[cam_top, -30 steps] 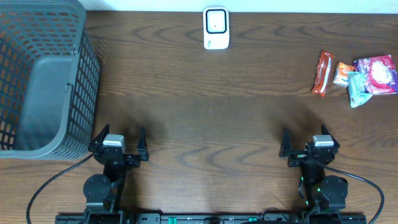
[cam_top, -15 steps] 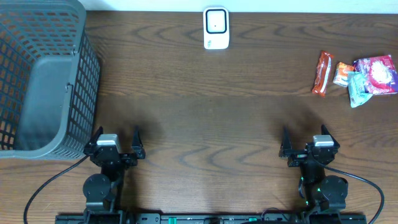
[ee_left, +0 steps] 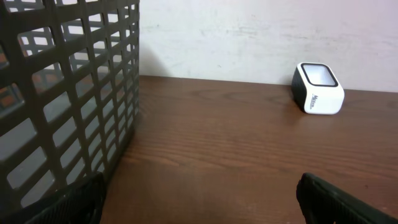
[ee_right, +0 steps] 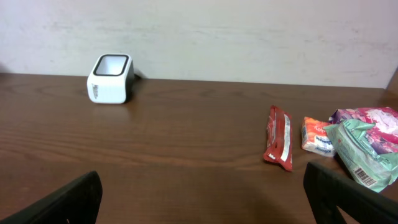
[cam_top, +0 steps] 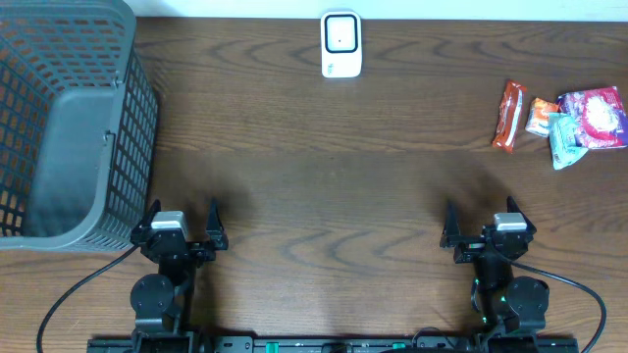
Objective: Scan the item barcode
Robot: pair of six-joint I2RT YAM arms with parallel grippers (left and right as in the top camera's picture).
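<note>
We hold left gripper [cam_top: 183,214] and right gripper [cam_top: 480,212] spread, empty. The right is nearer the long red foil snack packet [cam_top: 508,115], well right of the white boxy barcode scanner [cam_top: 341,44], lengthwise away from us.

Overhead straight down; wrist views low, forward-facing, both sharing scanner [ee_left: 318,90].

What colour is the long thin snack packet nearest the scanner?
The packet is red with a pale strip; clearest in the right wrist view.
</note>
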